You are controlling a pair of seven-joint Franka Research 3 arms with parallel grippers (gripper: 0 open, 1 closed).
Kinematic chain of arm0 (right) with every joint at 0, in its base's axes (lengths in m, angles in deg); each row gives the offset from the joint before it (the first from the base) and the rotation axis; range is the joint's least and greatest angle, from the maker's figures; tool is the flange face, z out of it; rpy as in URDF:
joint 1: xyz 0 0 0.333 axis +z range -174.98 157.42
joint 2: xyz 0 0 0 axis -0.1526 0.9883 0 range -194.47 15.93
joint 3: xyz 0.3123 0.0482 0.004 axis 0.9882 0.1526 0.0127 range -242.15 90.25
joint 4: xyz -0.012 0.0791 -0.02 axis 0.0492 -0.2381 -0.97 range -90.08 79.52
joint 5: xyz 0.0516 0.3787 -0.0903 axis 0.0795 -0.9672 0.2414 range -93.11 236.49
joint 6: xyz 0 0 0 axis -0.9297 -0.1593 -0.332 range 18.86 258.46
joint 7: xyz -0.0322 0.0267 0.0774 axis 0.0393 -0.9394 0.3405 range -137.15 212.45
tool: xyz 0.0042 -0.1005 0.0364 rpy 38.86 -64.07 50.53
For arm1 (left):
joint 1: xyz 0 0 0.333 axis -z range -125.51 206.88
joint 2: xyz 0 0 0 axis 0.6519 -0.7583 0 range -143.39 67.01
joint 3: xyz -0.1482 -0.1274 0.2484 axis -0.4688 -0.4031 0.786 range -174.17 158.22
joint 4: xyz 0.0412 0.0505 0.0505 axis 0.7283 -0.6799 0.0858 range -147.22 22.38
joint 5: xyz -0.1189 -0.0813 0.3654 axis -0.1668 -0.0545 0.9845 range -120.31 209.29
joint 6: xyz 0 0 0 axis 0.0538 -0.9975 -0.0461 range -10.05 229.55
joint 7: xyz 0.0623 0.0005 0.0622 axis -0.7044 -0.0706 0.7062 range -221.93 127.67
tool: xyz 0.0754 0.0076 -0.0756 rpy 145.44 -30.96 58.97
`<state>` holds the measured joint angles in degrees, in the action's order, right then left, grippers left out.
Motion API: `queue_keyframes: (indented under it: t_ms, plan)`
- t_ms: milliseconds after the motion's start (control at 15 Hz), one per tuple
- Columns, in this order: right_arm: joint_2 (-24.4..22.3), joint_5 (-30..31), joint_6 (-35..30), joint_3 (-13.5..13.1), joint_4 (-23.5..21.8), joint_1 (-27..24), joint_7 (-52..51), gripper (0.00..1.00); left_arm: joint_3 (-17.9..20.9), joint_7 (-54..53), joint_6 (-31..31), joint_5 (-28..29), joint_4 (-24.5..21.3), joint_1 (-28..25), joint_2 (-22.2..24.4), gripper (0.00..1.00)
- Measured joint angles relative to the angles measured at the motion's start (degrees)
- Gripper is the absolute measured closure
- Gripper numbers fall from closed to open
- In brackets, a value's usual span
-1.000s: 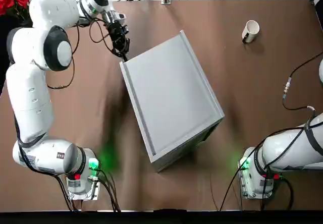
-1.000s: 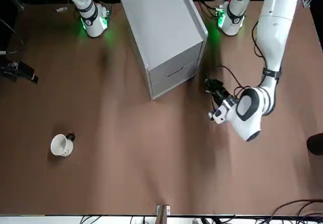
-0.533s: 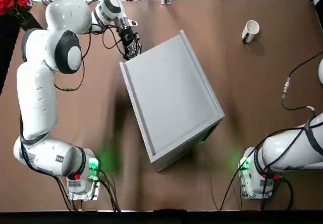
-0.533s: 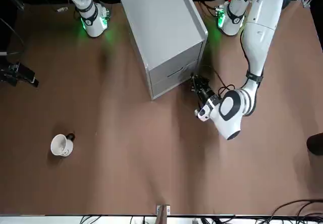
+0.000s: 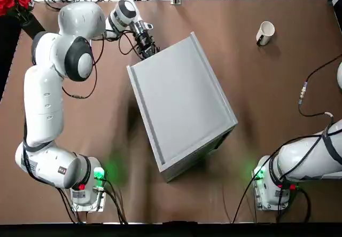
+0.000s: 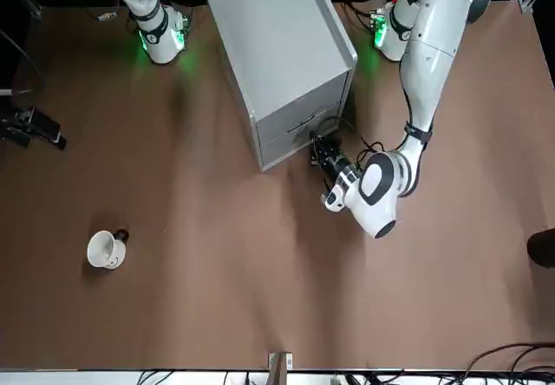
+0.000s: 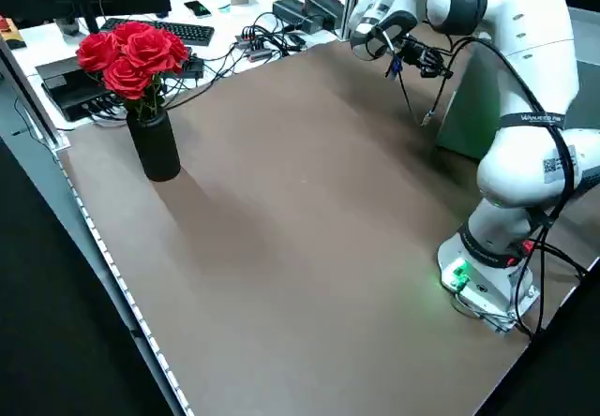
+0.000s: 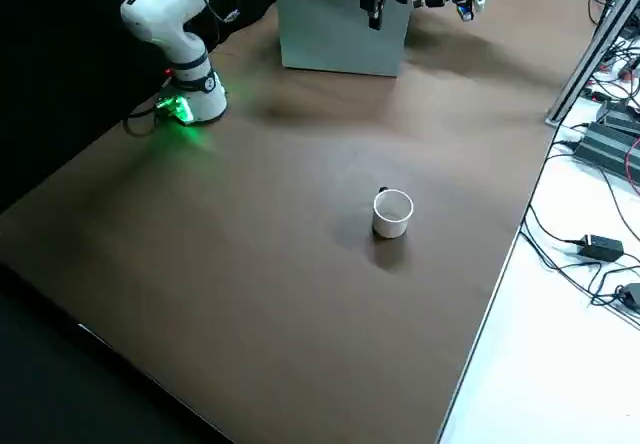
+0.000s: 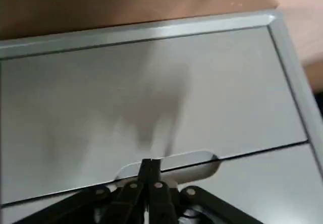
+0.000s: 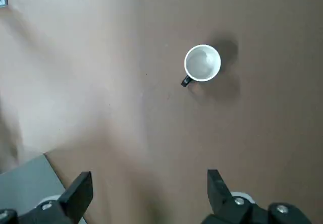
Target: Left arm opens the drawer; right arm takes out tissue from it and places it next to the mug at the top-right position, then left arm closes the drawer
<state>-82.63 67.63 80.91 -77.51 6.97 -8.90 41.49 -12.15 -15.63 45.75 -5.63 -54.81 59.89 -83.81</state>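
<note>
On the brown counter [image 5: 240,157], the grey cabinet [image 5: 181,101] has its drawer [image 6: 299,129] shut. The left end effector [image 9: 151,164], fingers together, is at the handle slot [image 9: 194,169]; the right end effector [image 10: 150,181], fingers apart, hangs near the cabinet. The white mug [image 5: 265,33] stands well apart.

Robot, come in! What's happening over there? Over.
Left pincer shut, by the handle slot. Right pincer open, empty. Drawer closed. No tissue in sight. Nothing seems in the way.
</note>
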Motion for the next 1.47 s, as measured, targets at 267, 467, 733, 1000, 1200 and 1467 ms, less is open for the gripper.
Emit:
queue_keyframes:
  t_ms: [267, 467, 733, 1000, 1200, 1467]
  plan:
    - [0.0, 0.0, 0.0, 0.0, 0.0, 0.0, 0.0, 0.0, 0.0, 4.4, 1.0, -0.7, 0.0, 1.4, -0.2, 0.99]
    - [0.0, 0.0, 0.0, 0.0, 0.0, 0.1, 0.0, 0.0, 0.0, 5.5, 1.1, -0.8, 0.1, 2.0, -0.2, 0.99]
    - [0.0, 0.0, 0.0, 0.1, 0.0, 0.4, 0.0, 0.0, -0.2, 5.5, 1.0, -0.8, 0.1, 2.0, -0.2, 0.99]
    - [0.0, 0.0, 0.0, 0.1, 0.0, 0.9, 0.0, 0.0, -1.5, 5.5, 1.0, -0.8, 0.1, 2.0, -0.2, 0.99]
    - [0.0, 0.0, 0.0, 0.1, 0.0, 1.2, 0.0, 0.0, -2.1, 5.5, 0.8, -0.8, 0.1, 2.1, -0.2, 0.99]
    - [0.0, 0.0, 0.0, 0.1, 0.0, 1.2, 0.0, 0.0, -2.1, 4.3, -0.8, -1.7, 0.2, 1.9, -0.7, 0.99]
